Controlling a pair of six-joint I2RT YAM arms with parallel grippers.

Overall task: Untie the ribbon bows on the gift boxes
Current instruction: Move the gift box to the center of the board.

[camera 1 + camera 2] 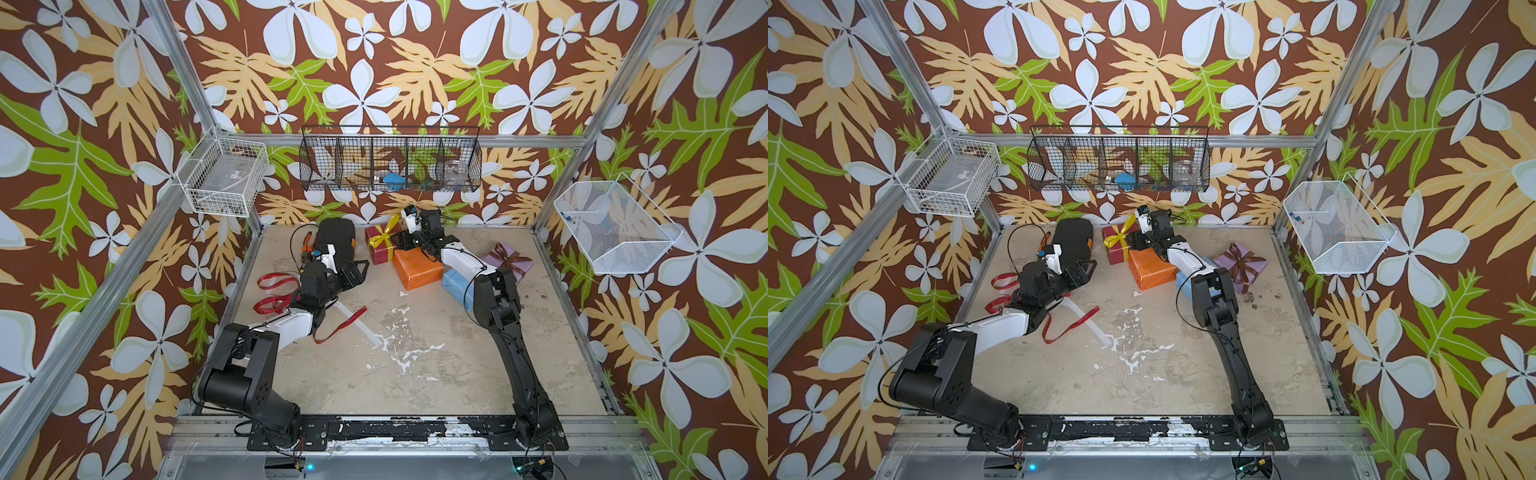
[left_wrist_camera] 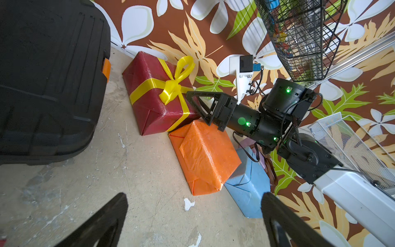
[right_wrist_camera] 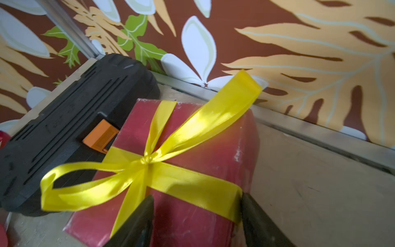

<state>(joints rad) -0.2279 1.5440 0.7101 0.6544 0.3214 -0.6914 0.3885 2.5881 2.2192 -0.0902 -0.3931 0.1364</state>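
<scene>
A dark red gift box (image 1: 380, 252) with a yellow ribbon bow (image 3: 147, 159) stands at the back. My right gripper (image 3: 196, 213) hovers over its top, open, with its jaws either side of the yellow band. An orange box (image 1: 417, 268) and a light blue box (image 2: 248, 181) lie beside it without ribbons. To the right is a lilac box (image 1: 515, 266) tied with a brown bow (image 1: 504, 257). A loose red ribbon (image 1: 274, 291) and a white strip (image 1: 361, 328) lie by my left arm. My left gripper (image 2: 194, 203) is wide open over bare table.
A black tool case (image 1: 336, 241) lies left of the dark red box, against the back wall. Wire baskets hang on the walls: white at left (image 1: 224, 178), black at the back (image 1: 390, 160), white at right (image 1: 615, 226). The worn table (image 1: 415, 374) stretches forward.
</scene>
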